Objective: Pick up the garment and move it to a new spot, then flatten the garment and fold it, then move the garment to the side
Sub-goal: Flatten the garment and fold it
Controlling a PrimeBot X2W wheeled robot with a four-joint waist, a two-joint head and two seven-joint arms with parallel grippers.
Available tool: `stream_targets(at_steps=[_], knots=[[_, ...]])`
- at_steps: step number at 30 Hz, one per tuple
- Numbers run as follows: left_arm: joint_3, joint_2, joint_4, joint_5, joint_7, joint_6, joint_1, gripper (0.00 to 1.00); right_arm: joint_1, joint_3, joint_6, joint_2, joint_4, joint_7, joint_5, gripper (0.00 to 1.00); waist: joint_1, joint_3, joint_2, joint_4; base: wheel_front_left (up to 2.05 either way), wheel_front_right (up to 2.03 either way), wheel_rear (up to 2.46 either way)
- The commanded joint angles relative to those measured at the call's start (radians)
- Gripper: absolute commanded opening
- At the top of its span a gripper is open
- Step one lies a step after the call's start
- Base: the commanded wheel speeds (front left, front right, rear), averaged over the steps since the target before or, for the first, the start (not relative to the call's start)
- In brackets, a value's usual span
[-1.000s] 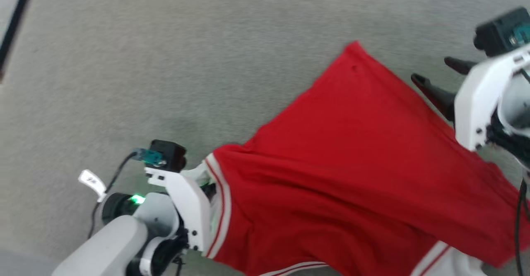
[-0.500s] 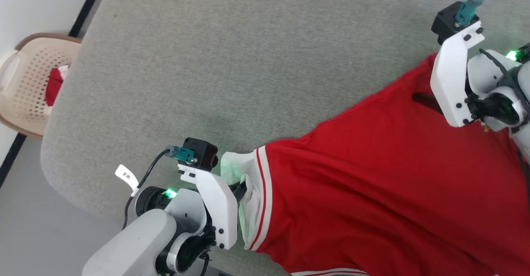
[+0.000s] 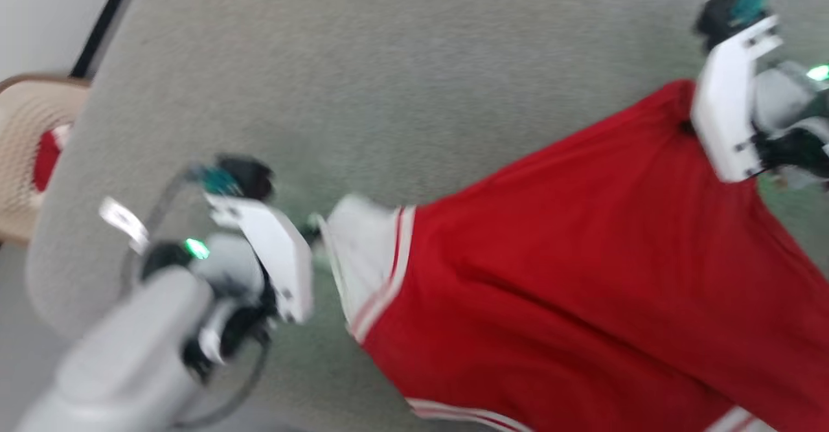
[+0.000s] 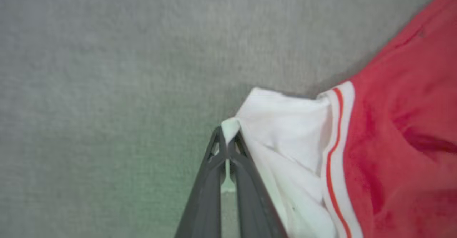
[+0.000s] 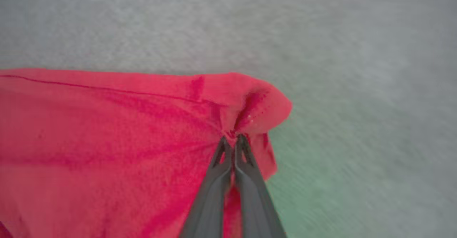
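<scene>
The garment [image 3: 583, 276], a red shirt with a white sleeve [image 4: 285, 123] edged in red-and-white striping, was found spread over the right part of the grey padded surface [image 3: 388, 63] and held at two points. The left gripper [image 4: 226, 148] had its two dark fingers pressed together on the tip of the sleeve, with a small fold of white cloth standing out above the fingertips. The right gripper [image 5: 232, 140] was likewise closed. It pinched a bunched corner of the red hem, the cloth puckered around the fingertips and a loose flap hanging just beside them. In the head view the sleeve end sat left of centre and the gripped red corner at the upper right. The fabric between them was drawn into long creases. Whether the middle of the shirt rested on the surface or hung clear of it could not be determined. The lower part of the shirt ran past the bottom edge of that view, which was blurred. A beige perforated basket [image 3: 26, 140] stood beyond the left edge of the surface, with a red item [image 3: 45, 157] inside it.
</scene>
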Motion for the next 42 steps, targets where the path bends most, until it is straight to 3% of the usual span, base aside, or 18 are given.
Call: stream_targets(at_steps=[1,6,14,26,30,35,42], knots=[[0.021,0.022,-0.011,0.014,0.021,0.007,-0.053,0.0,-0.024,-0.01,-0.005,-0.026,-0.006,-0.031,0.012,0.0,0.0,-0.042,0.0,-0.061,0.0,0.0,0.0],[0.055,0.083,-0.014,0.028,0.102,0.003,-0.197,0.0,-0.042,-0.031,-0.004,-0.054,-0.031,-0.1,0.032,0.0,0.0,-0.107,0.0,-0.143,0.0,0.0,0.0],[0.07,0.111,0.045,0.049,0.212,-0.04,-0.409,0.0,-0.036,-0.08,-0.004,-0.056,-0.057,-0.149,0.046,0.0,0.0,-0.21,0.0,-0.246,0.0,0.0,0.0],[0.043,0.023,0.279,0.067,0.29,-0.125,-0.649,0.0,-0.041,-0.185,-0.003,-0.003,-0.073,-0.12,0.01,0.0,0.0,-0.347,0.0,-0.347,0.0,0.0,0.0],[0.041,-0.018,0.36,0.081,0.25,-0.157,-0.707,0.0,-0.06,-0.224,-0.003,0.038,-0.045,-0.132,-0.023,0.0,0.0,-0.343,0.0,-0.362,0.0,0.0,0.0],[0.048,-0.064,0.481,0.114,0.151,-0.185,-0.796,0.0,-0.117,-0.271,-0.003,0.094,0.037,-0.231,-0.105,0.0,0.0,-0.293,0.0,-0.369,0.0,0.0,0.0],[0.063,-0.103,0.64,0.228,-0.135,-0.198,-0.983,0.0,-0.279,-0.318,-0.003,0.169,0.223,-0.459,-0.248,0.0,0.0,-0.177,0.0,-0.374,0.0,0.0,0.0]])
